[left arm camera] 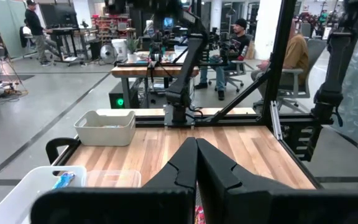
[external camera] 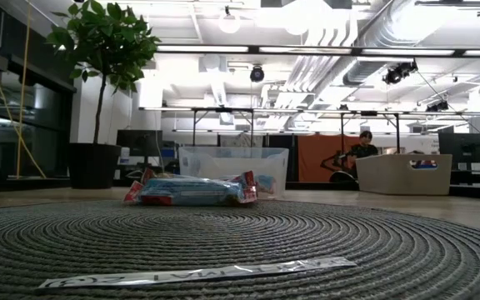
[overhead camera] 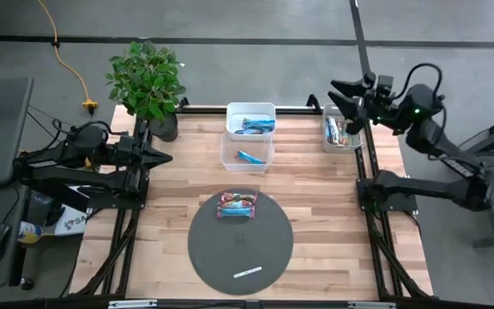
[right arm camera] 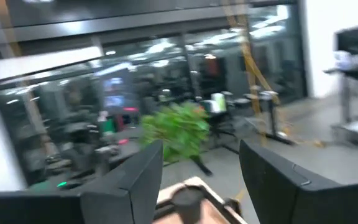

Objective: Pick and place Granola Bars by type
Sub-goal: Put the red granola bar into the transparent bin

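Bars left on the round grey mat are what matters now: a small stack of Granola Bars in red-pink and blue wrappers sits at the mat's far edge, long axis running across the table from side to side. From table height the stack looks like two or three bars piled together; I can't count them exactly.

The left gripper hangs at the table's left side, fingers pressed together into a point aimed toward the middle. The stack lies ahead of it and a little toward the front of the table. The right gripper is up over the far right corner, above the tan bin that already holds bars, its fingers partly open with nothing between them.

By my reckoning the left arm is the nearer one, and since it comes in from the side it would meet the bars end-on, so its wrist may need turning to pinch across the narrow width.

Blue bars already lie in the two clear tubs at the back. A thin white strip lies near the mat's front edge.
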### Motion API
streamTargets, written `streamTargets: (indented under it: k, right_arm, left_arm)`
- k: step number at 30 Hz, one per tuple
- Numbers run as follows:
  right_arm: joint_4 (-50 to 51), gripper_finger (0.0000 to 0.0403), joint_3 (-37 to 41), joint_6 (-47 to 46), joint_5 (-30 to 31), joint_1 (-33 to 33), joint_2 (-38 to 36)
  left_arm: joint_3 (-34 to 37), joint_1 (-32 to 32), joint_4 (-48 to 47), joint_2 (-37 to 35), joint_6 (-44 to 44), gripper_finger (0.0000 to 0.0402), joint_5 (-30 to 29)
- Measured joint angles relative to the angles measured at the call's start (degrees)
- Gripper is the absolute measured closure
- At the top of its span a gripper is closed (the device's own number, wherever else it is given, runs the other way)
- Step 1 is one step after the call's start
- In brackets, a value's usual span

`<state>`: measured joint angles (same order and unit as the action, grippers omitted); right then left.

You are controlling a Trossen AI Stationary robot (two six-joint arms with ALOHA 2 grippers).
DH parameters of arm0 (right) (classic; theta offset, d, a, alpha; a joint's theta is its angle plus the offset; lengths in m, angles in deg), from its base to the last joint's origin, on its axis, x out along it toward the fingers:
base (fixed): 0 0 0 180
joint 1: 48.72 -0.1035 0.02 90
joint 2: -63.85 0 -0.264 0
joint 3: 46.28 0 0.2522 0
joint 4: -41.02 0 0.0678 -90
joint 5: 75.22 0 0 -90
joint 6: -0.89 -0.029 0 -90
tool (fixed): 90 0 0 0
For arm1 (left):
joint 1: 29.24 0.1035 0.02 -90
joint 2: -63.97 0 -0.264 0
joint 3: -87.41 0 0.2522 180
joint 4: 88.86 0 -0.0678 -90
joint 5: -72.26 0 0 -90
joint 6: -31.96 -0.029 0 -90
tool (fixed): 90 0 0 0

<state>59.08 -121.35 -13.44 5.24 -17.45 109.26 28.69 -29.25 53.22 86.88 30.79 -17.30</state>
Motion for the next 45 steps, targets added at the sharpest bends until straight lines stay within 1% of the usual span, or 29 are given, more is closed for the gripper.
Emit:
streamTargets:
  k: [7, 10, 16, 20, 23, 28, 34, 37, 40, 42, 45]
  right_arm:
    - [4.0, 0.0206, -14.5, 4.8, -0.9, -10.8, 8.2]
    - [5.8, 0.0206, -19.5, 6.6, -0.9, -15.3, 12.1]
    - [13.0, 0.0206, -29.0, 10.8, -0.1, -23.7, 21.4]
    - [19.0, 0.0206, -33.9, 15.0, 2.8, -28.5, 28.9]
    - [24.9, 0.0206, -37.0, 16.8, 4.7, -30.8, 34.6]
    - [31.8, 0.0206, -39.6, 14.9, 5.0, -33.1, 43.2]
    - [33.8, 0.0206, -39.9, 9.1, 4.1, -35.3, 50.8]
    - [34.5, 0.0206, -39.9, 4.5, 0.1, -36.2, 54.2]
    - [35.3, 0.0206, -39.9, -0.1, -6.4, -37.2, 57.5]
    - [35.5, 0.0206, -39.7, -1.1, -9.9, -37.8, 59.4]
    - [35.2, 0.0206, -38.3, -0.8, -11.6, -38.7, 61.8]
  left_arm:
    - [0.0, 0.0, 0.0, 0.0, 0.0, 0.0401, 0.0]
    - [0.0, 0.0, 0.0, 0.0, 0.0, 0.0401, 0.0]
    - [0.0, 0.0, 0.0, 0.0, 0.0, 0.0401, 0.0]
    - [0.0, 0.0, 0.0, 0.0, 0.0, 0.0401, 0.0]
    - [0.0, 0.0, 0.0, 0.0, 0.0, 0.0401, 0.0]
    - [0.0, 0.0, 0.0, 0.0, 0.0, 0.0401, 0.0]
    - [0.0, 0.0, 0.0, 0.0, 0.0, 0.0401, 0.0]
    - [0.0, 0.0, 0.0, 0.0, 0.0, 0.0401, 0.0]
    - [0.0, 0.0, 0.0, 0.0, 0.0, 0.0401, 0.0]
    - [0.0, 0.0, 0.0, 0.0, 0.0, 0.0401, 0.0]
    - [0.0, 0.0, 0.0, 0.0, 0.0, 0.0401, 0.0]
